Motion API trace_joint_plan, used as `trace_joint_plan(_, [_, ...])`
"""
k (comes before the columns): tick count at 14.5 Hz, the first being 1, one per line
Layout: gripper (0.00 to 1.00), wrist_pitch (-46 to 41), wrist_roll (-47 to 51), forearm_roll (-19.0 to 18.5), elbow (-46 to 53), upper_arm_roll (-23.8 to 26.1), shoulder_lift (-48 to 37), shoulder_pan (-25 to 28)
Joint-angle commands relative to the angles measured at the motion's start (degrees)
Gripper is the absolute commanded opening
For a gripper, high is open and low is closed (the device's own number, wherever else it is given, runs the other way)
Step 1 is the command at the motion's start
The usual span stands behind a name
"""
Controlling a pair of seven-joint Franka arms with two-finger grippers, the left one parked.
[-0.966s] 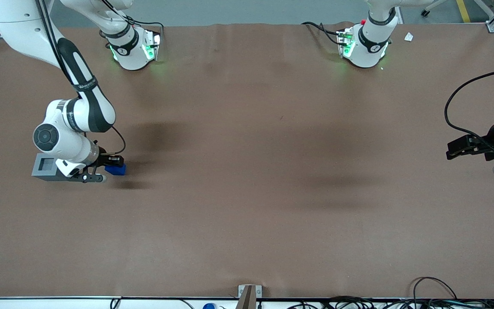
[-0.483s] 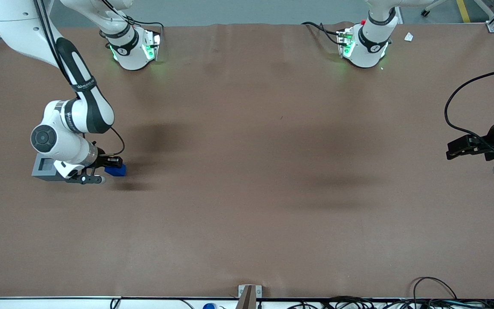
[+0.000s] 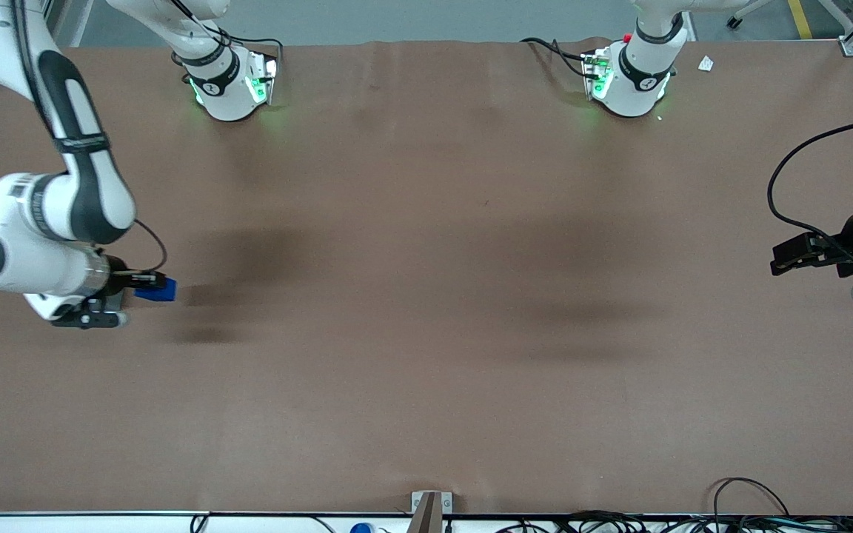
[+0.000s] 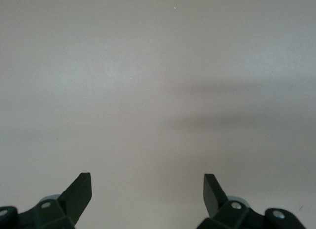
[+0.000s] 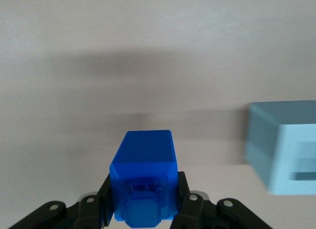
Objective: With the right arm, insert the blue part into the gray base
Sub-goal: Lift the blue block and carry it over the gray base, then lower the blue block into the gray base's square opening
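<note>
Blue plastic: the blue part [image 5: 144, 175] is clamped between the two fingers of the end effector [image 5: 144, 209], lifted clear of the brown desk [image 3: 426, 296], with its stepped knob turned toward the wrist camera.
End effector: it is carried by the right arm [image 3: 64, 192] at the working arm's end of the desk and is closed on the flanks of the blue part [image 3: 157, 289], as seen in the front view; both fingers [image 5: 106, 202] are pressed against the block.
Gray base: the gray base [image 5: 284, 147] is seen only in the right wrist view, resting on the desk just beside the held block and lower than it; the edge of its recess is partly shown. In the front view it is hidden, apparently beneath the arm.
Step in hand: the carry toward the base is judged to be under way; nothing is inserted yet.
Doing it well: the block should be centred over the recess before any descent is made, and its sides squared to the recess walls. Which end is meant to enter cannot be told.
Descent: it is best made straight and slowly, with the grip kept until the block is seated.
Risk: a corner may be caught on the rim and the base nudged aside.
</note>
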Motion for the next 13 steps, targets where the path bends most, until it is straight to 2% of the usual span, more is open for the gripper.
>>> trace_joint_plan(1, [0.04,-1.4,-7.5,-0.6,0.0,0.7,-1.3,-5.8])
trace_joint_plan(4, [0.04,-1.8,-11.3,-1.9,0.0,0.7,-1.2,-10.4])
trace_joint_plan(13, [0.04,0.1,-11.0,-4.4,2.1,0.6,0.4,-14.7])
